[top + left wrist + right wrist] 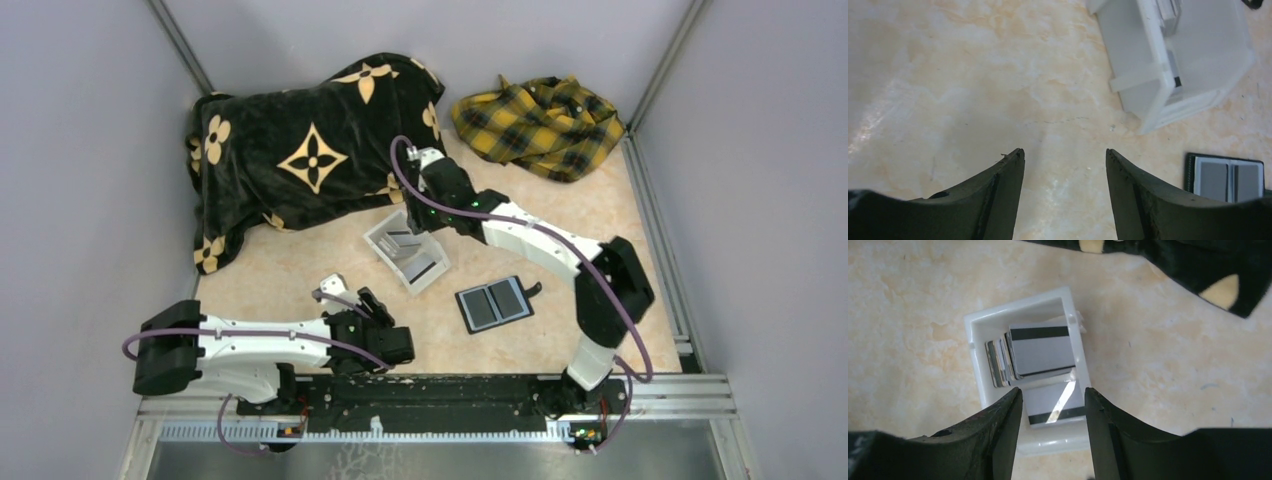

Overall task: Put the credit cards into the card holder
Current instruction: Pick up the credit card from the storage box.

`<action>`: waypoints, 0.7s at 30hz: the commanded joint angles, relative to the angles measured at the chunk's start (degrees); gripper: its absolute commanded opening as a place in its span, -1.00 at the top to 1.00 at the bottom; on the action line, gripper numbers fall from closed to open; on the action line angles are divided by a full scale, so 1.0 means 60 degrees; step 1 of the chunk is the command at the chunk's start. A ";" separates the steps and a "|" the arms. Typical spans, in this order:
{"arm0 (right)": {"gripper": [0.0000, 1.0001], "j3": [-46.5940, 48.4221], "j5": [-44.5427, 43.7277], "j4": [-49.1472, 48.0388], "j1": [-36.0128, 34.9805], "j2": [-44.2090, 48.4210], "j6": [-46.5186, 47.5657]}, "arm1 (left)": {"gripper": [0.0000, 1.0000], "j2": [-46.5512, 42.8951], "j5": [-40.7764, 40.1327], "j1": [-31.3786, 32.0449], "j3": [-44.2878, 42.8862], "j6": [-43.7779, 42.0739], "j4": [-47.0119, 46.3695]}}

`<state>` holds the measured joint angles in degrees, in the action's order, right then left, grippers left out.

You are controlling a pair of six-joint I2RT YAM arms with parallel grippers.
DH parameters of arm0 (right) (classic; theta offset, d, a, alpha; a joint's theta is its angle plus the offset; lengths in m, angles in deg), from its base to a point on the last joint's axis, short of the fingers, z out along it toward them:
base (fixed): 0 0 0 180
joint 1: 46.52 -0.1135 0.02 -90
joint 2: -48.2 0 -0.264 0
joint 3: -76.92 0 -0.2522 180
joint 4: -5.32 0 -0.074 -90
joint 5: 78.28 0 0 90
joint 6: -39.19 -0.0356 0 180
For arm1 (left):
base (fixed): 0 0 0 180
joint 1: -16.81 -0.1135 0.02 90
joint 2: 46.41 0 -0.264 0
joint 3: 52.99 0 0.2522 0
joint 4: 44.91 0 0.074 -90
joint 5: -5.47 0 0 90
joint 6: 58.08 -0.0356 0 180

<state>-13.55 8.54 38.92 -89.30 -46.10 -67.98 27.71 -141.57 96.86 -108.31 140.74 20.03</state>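
Right jaws open above credit cards (1040, 350) in white box (974, 360); left jaws open, empty

No legible text or markings.

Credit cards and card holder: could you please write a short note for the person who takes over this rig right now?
Left gripper: open, empty, above bare table.
Right gripper: open, empty, poised over the white box.
Credit cards: all visible ones are inside that box.
Card holder: lies open on the table, right of the box.
Done: no card visibly in the holder.
Left: take each card out and slide it into the holder.
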 commanded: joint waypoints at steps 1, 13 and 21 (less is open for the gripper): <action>-0.01 0.1331 0.0398 0.0062 -0.0347 -0.1185 0.0429 | -0.36 -0.0706 -0.0558 -0.0014 0.0583 0.1702 0.1412; -0.04 0.3017 0.0944 0.0413 -0.0514 -0.3104 0.0591 | -0.39 -0.1983 -0.0243 -0.0654 0.1675 -0.0809 -0.0825; -0.04 0.3215 0.1235 0.0499 -0.0522 -0.3767 0.0591 | -0.41 -0.3016 0.0571 -0.1853 0.2590 -0.3930 -0.3530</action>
<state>2.12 14.27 42.48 -91.77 -66.52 -65.29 12.65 -140.43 89.08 -95.35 129.48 9.04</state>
